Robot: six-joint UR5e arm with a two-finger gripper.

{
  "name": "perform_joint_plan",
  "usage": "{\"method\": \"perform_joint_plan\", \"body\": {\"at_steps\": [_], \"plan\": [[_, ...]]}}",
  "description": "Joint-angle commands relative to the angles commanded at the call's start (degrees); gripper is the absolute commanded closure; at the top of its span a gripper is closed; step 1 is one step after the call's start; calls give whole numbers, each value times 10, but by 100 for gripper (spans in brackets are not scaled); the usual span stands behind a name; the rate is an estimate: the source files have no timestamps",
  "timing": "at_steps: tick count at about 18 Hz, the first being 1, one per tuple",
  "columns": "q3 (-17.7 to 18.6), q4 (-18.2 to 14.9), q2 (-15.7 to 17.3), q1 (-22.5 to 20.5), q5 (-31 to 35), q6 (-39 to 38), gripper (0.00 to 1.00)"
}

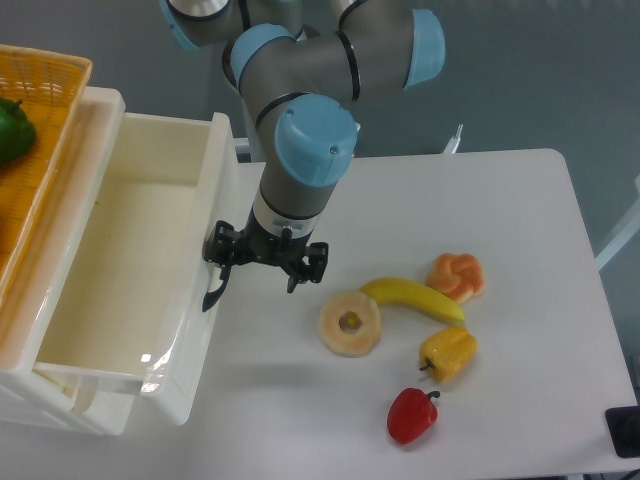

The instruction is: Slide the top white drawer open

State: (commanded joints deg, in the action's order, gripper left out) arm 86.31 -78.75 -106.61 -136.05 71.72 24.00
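Observation:
The top white drawer point(196, 345) stands pulled well out to the right of its cabinet, and its deep bin is empty. My gripper point(265, 268) hangs just in front of the drawer's front wall, open with its fingers spread wide. The left finger point(217, 250) is touching or nearly touching the drawer front. The right finger point(311, 262) is over bare table. Nothing is held between them.
An orange wicker basket point(50, 75) with a green pepper point(12, 130) sits on top of the cabinet at left. On the table to the right lie a pineapple ring point(350, 322), a banana point(412, 298), a pastry point(456, 275), a yellow pepper point(448, 353) and a red pepper point(412, 414).

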Motion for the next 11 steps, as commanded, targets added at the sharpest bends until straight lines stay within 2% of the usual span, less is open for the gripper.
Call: {"method": "perform_joint_plan", "body": {"at_steps": [11], "plan": [[2, 1, 1, -8, -1, 3, 0]]}}
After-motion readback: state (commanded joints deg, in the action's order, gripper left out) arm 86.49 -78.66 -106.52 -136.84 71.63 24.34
